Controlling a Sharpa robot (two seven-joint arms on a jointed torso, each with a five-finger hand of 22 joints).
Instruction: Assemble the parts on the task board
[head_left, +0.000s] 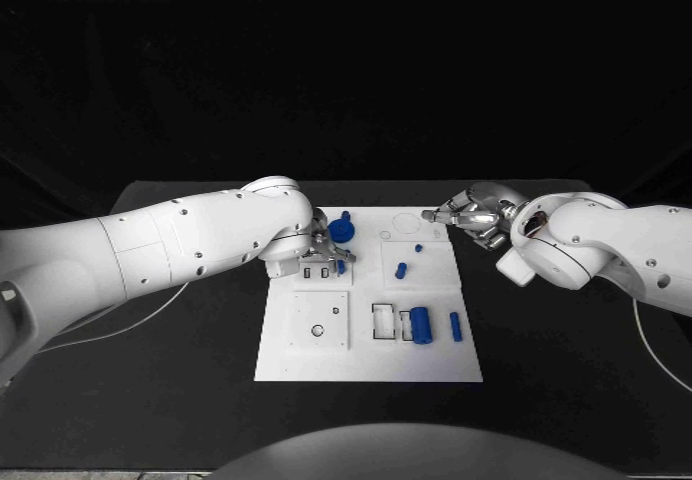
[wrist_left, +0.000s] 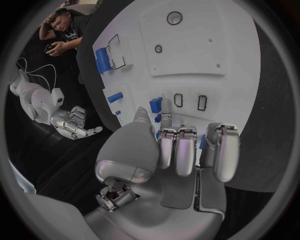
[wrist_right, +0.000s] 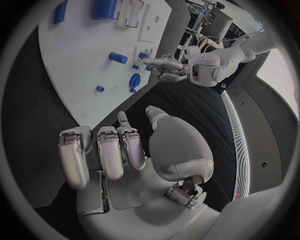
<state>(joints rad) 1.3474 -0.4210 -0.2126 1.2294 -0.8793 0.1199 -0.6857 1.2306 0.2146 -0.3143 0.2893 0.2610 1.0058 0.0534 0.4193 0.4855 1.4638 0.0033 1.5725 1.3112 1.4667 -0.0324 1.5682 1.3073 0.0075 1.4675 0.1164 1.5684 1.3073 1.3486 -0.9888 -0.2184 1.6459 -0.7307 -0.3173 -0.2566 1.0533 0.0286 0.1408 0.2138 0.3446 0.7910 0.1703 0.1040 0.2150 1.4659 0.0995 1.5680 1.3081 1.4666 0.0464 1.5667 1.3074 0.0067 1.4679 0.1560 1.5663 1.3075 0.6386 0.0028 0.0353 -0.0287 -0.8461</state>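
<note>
White task board (head_left: 368, 350) on black table (head_left: 188, 360), both hands' fingers (wrist_left: 176, 152) spread, empty.

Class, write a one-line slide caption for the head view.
Both hands, left and right, hover over the white task board among scattered blue parts.

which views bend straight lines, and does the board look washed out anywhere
Head view: the white rectangular task board keeps straight edges and is evenly bright against the black table. Left wrist view: fisheye curves the board's edges. Right wrist view: same bowing, with bright room light at the rim.
</note>
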